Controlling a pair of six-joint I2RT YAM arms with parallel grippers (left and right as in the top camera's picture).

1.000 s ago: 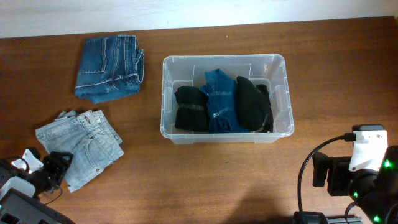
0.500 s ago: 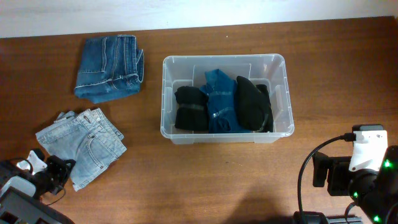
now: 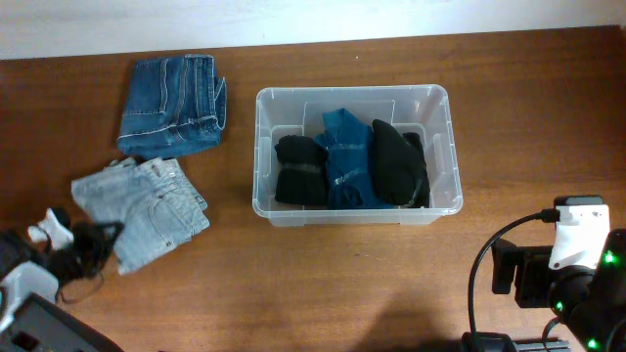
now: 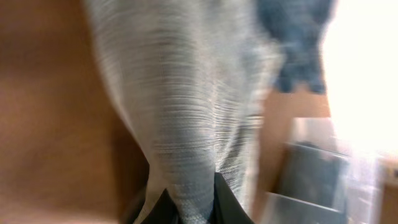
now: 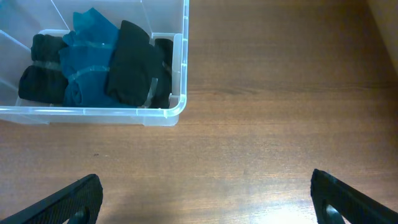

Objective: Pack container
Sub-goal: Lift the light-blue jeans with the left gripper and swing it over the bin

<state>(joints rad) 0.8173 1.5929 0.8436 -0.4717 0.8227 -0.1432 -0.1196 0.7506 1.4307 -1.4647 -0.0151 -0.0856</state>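
wooden bench (image 3: 323,284): three garments (image 3: 347,161) are packed in the container (image 3: 352,91); light jeans (image 3: 147,205) are clenched by the left claw (image 3: 96,238), dark jeans (image 3: 171,117) not yet packed; right claw (image 5: 205,193) released.

Brown wooden table (image 3: 323,284), grain running left to right, filling nearly the whole overhead view. Along its far edge lies a narrow white strip of wall (image 3: 293,18) — the line where the two meet slants slightly. Lighting is soft and even, with no hard shadows; the right wrist view shows a faint sheen on the wood, while the left wrist view is washed out at its right side by a bright glare (image 4: 360,68).
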